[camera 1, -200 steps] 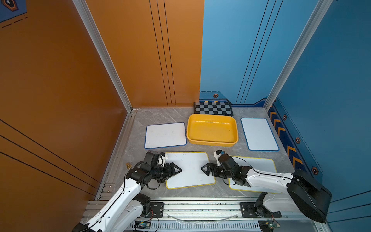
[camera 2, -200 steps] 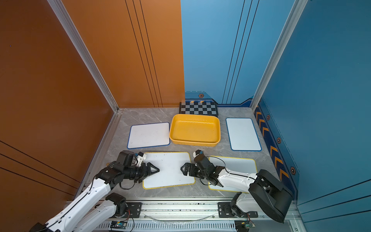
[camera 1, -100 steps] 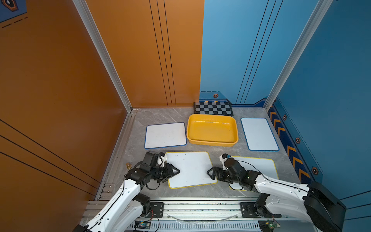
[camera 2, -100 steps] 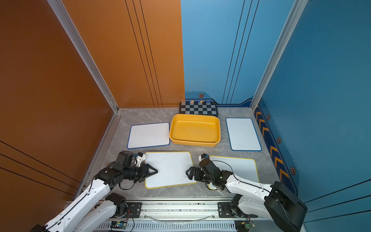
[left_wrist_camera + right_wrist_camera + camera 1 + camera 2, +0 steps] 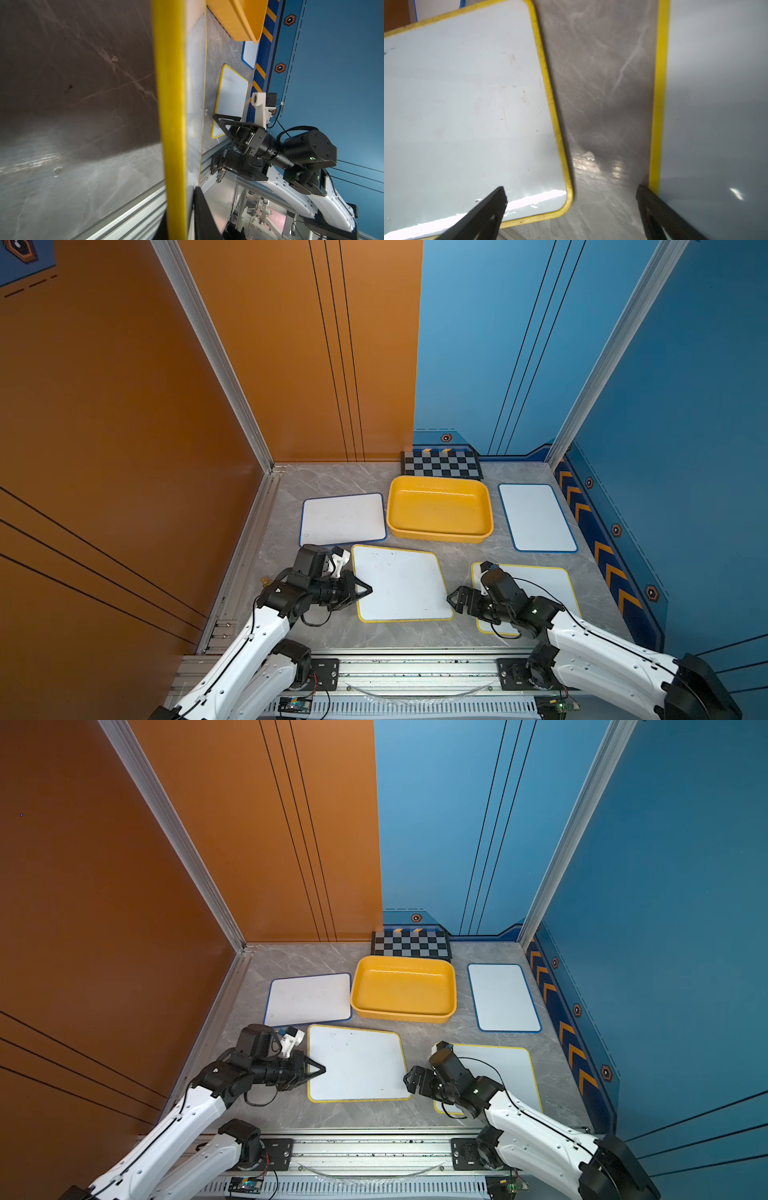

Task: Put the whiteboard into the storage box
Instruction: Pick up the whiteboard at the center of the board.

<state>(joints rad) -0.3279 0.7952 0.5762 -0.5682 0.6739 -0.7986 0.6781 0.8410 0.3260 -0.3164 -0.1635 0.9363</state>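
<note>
The jaws of the left gripper (image 5: 365, 589) are pinching shut on the left edge of the whiteboard (image 5: 403, 583), while the right gripper (image 5: 571, 191) is standing wide open and holding nothing, its fingers straddling the strip of table (image 5: 602, 93) between that whiteboard's lower right corner and a second board (image 5: 716, 104). The whiteboard is lying in the lower middle of both top views, just below the empty box (image 5: 440, 534) and apart from it; whether its gripped edge is off the table is hard to tell. The step in hand is probably securing the hold before a lift. Doing it well likely means seating the pinch fully over the rim, since a thin, slick panel held by one edge is apt to sag or swivel. It also means carrying the whiteboard level and squared to the box, which is looking barely larger, so no corner is catching on the near wall.
</note>
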